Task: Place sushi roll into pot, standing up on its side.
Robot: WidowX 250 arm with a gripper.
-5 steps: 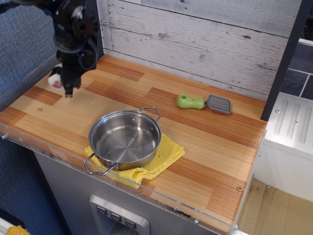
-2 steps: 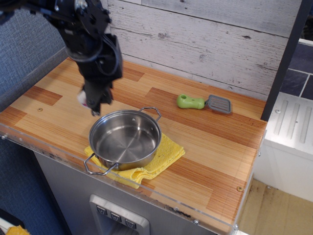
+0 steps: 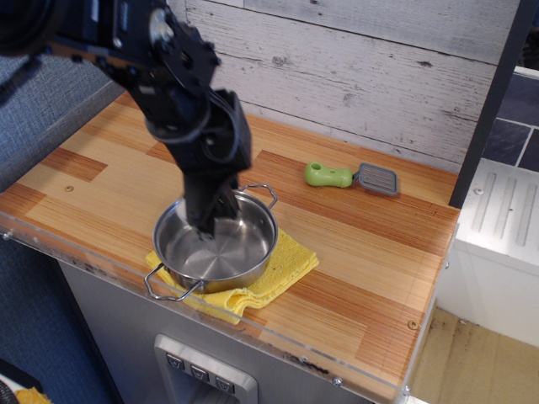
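While black pincer (image 3: pixel 205 225) dips inside shallow shiny steel pot (image 3: pixel 246 257), grip unclear; sushi roll hidden from view.

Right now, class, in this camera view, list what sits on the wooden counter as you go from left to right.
Pot on the yellow cloth, with the gripper reaching into it → green-handled utensil.
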